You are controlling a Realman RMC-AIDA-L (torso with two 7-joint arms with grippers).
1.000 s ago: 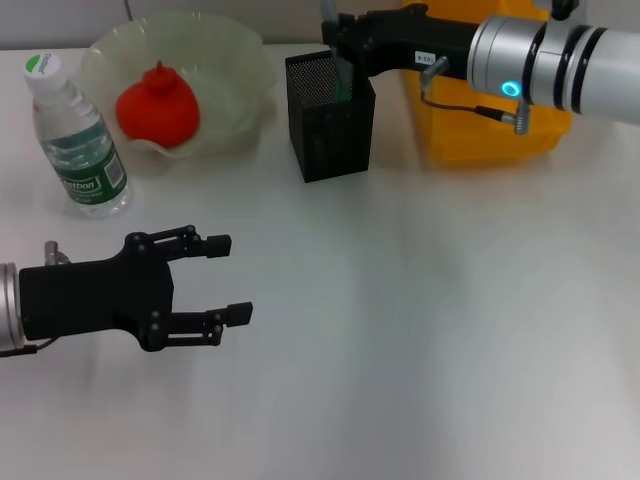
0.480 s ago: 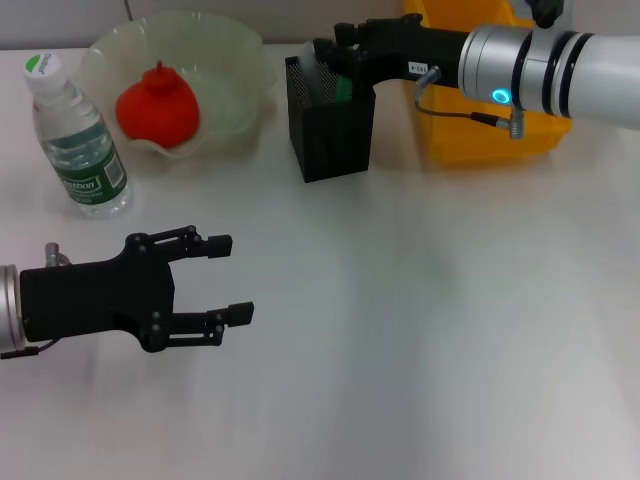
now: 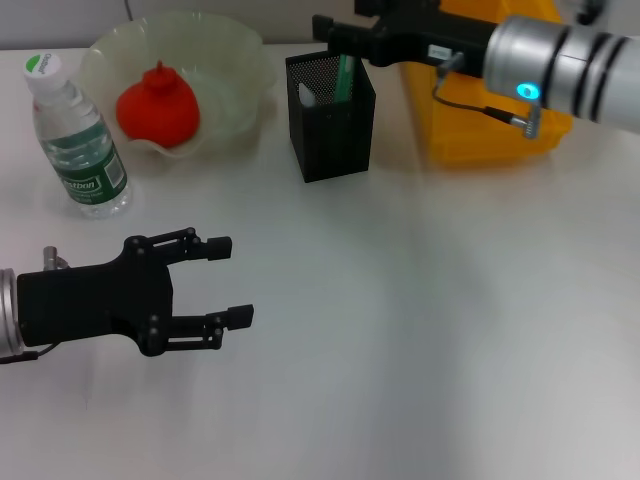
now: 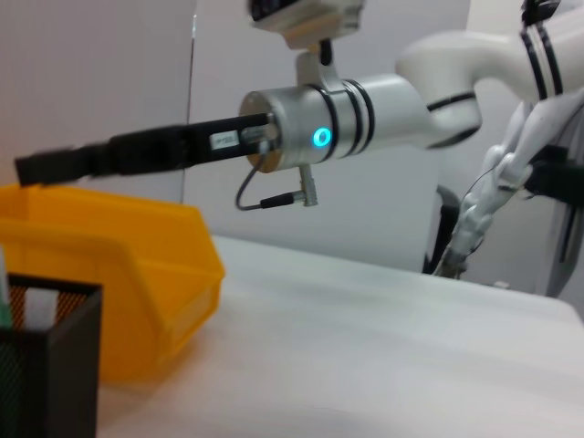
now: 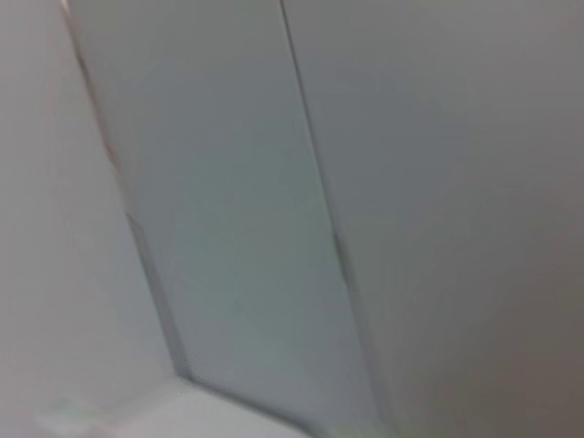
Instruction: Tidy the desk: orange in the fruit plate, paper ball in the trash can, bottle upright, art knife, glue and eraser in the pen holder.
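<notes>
The orange (image 3: 158, 105) lies in the pale green fruit plate (image 3: 232, 52) at the back left. Beside the plate, the bottle (image 3: 78, 145) stands upright. In the black mesh pen holder (image 3: 330, 125) stand a green stick-like item (image 3: 344, 78) and a white one (image 3: 307, 97); I cannot tell which is the art knife or the glue. My right gripper (image 3: 335, 30) hovers open just above and behind the holder, holding nothing. The yellow trash can (image 3: 470, 135) is under that arm. My left gripper (image 3: 232, 280) rests open and empty at the front left. Paper ball and eraser are out of view.
The left wrist view shows the right arm (image 4: 338, 114) reaching over the trash can (image 4: 137, 274) toward the pen holder (image 4: 46, 356). The right wrist view shows only a pale wall. White tabletop (image 3: 430, 330) spreads across the middle and right.
My right gripper has let go of the white item, which now stands in the pen holder, and has lifted up and back. The left arm has not moved.
</notes>
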